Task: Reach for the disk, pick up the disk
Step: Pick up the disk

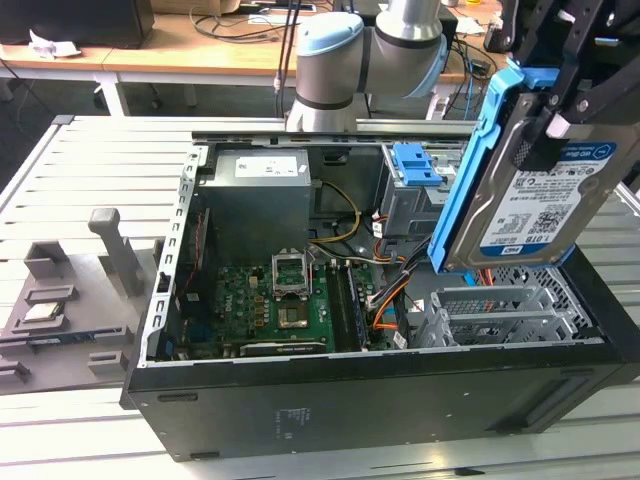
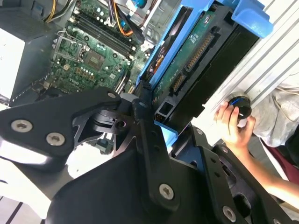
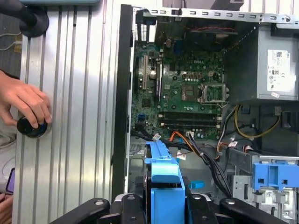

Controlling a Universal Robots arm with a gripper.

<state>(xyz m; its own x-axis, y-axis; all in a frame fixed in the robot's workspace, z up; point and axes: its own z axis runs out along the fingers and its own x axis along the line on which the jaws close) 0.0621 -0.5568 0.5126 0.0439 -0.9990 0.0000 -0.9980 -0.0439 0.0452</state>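
Note:
The disk (image 1: pixel 535 205), a silver hard drive with a blue-and-white label and blue rails, hangs tilted above the open computer case's (image 1: pixel 300 400) corner at the exterior view's right. My black gripper (image 1: pixel 553 118) is shut on its upper end. In the second wrist view the disk's green circuit-board side (image 2: pixel 194 51) runs away from the gripper (image 2: pixel 156 123), whose fingers (image 2: pixel 147 140) clamp the blue rail. In the first wrist view the disk's blue rail (image 3: pixel 163 184) stands edge-on between the gripper's (image 3: pixel 163 212) black links.
Below lie the motherboard (image 1: pixel 280 305), the grey power supply (image 1: pixel 255 200), orange and black cables (image 1: pixel 385 300) and a metal drive cage (image 1: pixel 500 310). A blue clip (image 1: pixel 415 165) sits on another bay. A grey fixture (image 1: pixel 60 290) stands at the exterior view's left. A person's hand (image 3: pixel 25 105) rests on a black knob (image 3: pixel 32 127).

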